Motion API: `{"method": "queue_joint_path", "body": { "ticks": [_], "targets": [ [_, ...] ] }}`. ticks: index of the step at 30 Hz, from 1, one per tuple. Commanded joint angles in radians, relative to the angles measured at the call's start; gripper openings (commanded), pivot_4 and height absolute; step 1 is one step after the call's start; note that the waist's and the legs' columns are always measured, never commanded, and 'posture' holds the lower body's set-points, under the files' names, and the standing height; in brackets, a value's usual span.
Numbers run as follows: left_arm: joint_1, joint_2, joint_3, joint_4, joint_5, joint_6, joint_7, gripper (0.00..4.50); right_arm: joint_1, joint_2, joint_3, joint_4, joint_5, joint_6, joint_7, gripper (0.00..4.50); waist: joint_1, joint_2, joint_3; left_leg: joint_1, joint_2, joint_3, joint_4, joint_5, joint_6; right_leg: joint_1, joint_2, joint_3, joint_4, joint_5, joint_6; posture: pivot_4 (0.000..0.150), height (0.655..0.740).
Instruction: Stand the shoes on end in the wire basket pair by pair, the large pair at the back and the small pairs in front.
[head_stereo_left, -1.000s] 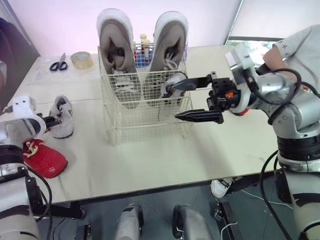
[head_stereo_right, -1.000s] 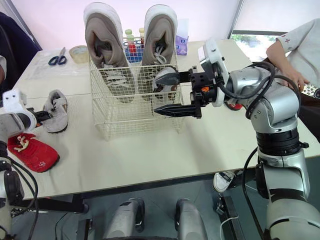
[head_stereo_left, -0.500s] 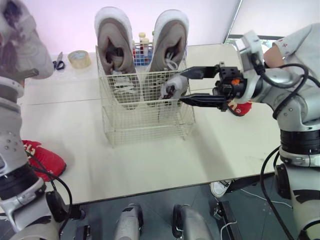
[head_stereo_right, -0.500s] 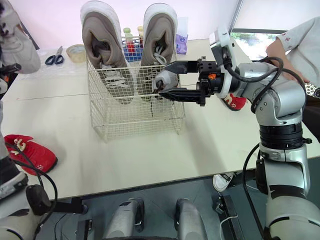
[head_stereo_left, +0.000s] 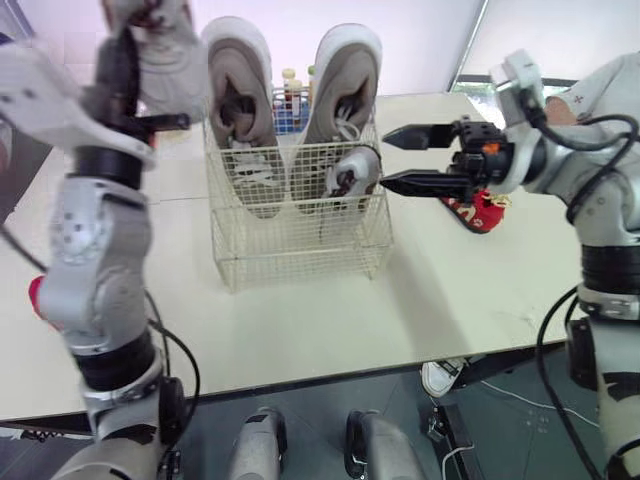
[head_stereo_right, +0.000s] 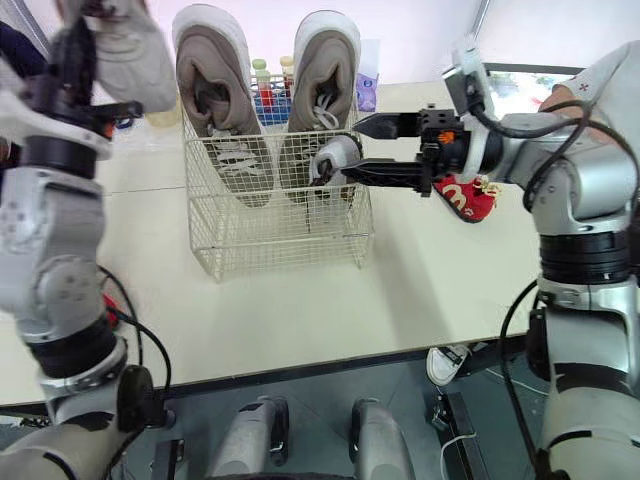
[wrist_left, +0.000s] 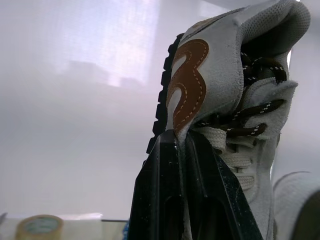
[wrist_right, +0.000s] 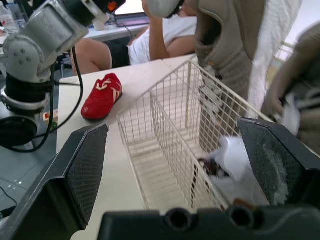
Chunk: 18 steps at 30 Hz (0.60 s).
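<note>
**L arm up w/ small shoe; R gripper open at basket**

We found the wire basket (head_stereo_left: 300, 240) approx. mid-table (head_stereo_left: 300, 320). The two large shoes (head_stereo_left: 240, 95) stood on end along its far side, one left and one right, w/ their openings facing us and their tops well above the rim. A small pale shoe (head_stereo_left: 352, 172) sat in the near right part of the basket, against the right wall.

The right gripper (head_stereo_left: 385, 159) was just right of the basket, about level w/ the rim. Its fingers were spread wide, one above the other, w/ nothing between them. Both tips pointed left at the small pale shoe. We couldn't tell whether the lower tip touched the shoe or the wire.

The left gripper (wrist_left: 180, 137) was raised high on the far left, beside the left large shoe and above the table. Its fingers were drawn narrow, pinched on the edge of a small grey shoe (wrist_left: 220, 85) w/ a brown side mark and dark laces. That shoe hung in the air, outside the basket.

A red shoe (head_stereo_left: 480, 210) lay on the table at the right, just beyond the right gripper's fingers. A second red shoe (wrist_right: 102, 96) lay on the left part of the table, well apart from the basket.

Misc.: bottles (head_stereo_right: 260, 75) stood behind the basket between the large shoes, a tape roll (wrist_left: 37, 227) lay at the far left, and a person's sleeve (head_stereo_left: 605, 85) showed at the far right.
</note>
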Motion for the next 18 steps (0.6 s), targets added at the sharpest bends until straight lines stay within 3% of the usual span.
{"method": "queue_joint_path", "body": {
  "ticks": [1, 9, 18],
  "targets": [
    [-0.023, -0.057, -0.075, 0.043, 0.059, -0.113, -0.035, 0.09, 0.007, -0.038, -0.055, -0.054, 0.029, 0.026, -0.010, 4.50, 0.000, 0.000, 0.000, 0.000, 0.000, 0.000, 0.000, 0.000, 0.000, 0.000, 0.000, 0.000, 0.000, 0.000, 0.000, 0.150, 0.7400],
    [0.048, -0.177, -0.158, 0.077, 0.101, -0.199, -0.071, 0.09, 0.031, -0.054, -0.097, -0.088, 0.051, 0.068, -0.062, 4.50, 0.002, 0.000, 0.000, 0.000, 0.000, -0.001, 0.002, -0.001, -0.002, 0.003, 0.000, 0.000, -0.002, -0.002, 0.003, 0.150, 0.7400],
    [0.146, -0.169, -0.166, -0.024, 0.134, -0.150, -0.060, 0.09, 0.019, -0.025, -0.078, -0.059, 0.046, 0.048, -0.067, 4.50, -0.001, 0.000, 0.000, 0.000, 0.000, -0.001, 0.001, -0.002, 0.002, 0.003, 0.000, 0.000, -0.005, -0.002, 0.003, 0.150, 0.7400]
  ]
}}
